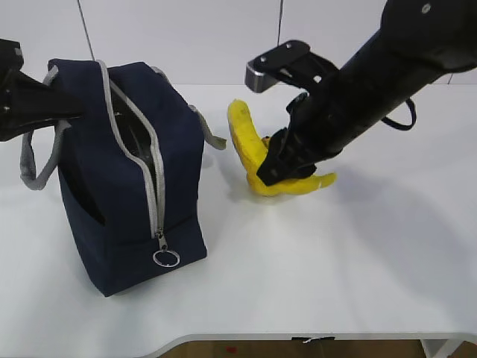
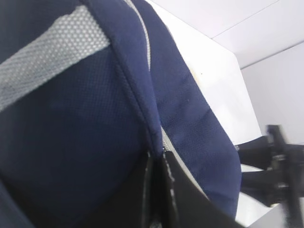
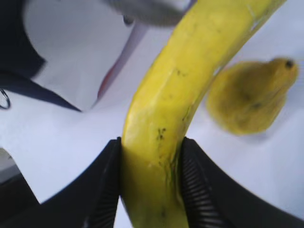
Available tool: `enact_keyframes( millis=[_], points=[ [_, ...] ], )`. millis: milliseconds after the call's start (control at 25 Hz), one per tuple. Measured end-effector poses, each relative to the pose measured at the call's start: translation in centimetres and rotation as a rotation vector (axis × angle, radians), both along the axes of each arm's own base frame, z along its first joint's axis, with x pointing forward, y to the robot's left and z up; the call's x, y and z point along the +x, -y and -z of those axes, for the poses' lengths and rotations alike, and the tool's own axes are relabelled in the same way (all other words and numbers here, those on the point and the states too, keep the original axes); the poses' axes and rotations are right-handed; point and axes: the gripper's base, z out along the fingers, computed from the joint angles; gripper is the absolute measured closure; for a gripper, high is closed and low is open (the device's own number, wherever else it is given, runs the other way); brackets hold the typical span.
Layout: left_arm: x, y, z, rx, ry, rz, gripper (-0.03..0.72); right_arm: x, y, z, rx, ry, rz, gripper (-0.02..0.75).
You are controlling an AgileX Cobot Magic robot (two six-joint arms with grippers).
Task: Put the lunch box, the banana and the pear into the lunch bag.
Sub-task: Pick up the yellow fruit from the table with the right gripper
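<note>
Yellow banana (image 3: 156, 123) sat pinched between the right gripper (image 3: 151, 185) pads near its middle; the left gripper's state was unclear.

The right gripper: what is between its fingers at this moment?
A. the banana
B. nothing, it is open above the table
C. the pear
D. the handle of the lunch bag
A. In the right wrist view the two black fingers of the right gripper press on both sides of the banana, while the pear lies apart on the table behind it.
</note>
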Motion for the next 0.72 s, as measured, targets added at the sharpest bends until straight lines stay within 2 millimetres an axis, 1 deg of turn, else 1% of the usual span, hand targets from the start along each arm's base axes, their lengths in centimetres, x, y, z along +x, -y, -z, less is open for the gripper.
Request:
enact_keyframes(
  millis=[120,240,400,480,600,720],
  points=[
    [0.0,0.0,0.0,0.001,0.0,-0.002,0.688,-0.3,0.0,-2.5,0.049,0.055,0.006,0.435],
    [0.0,0.0,0.0,0.001,0.0,-0.002,0.688,-0.3,-0.5,-4.5,0.128,0.056,0.014,0.435],
    [0.0,0.0,0.0,0.001,0.0,-0.002,0.688,-0.6,-1.5,-6.6,0.263,0.0,0.011,0.435],
    [0.0,0.0,0.0,0.001,0.0,-0.002,0.688,-0.8,-2.2,-7.8,0.358,-0.037,0.011,0.435],
    [0.0,0.0,0.0,0.002,0.0,-0.002,0.688,-1.0,-2.8,-9.2,0.464,-0.06,0.0,0.435],
    [0.0,0.0,0.0,0.002,0.0,-0.002,0.688,-1.1,-3.2,-9.9,0.559,-0.086,0.004,0.435]
  ],
)
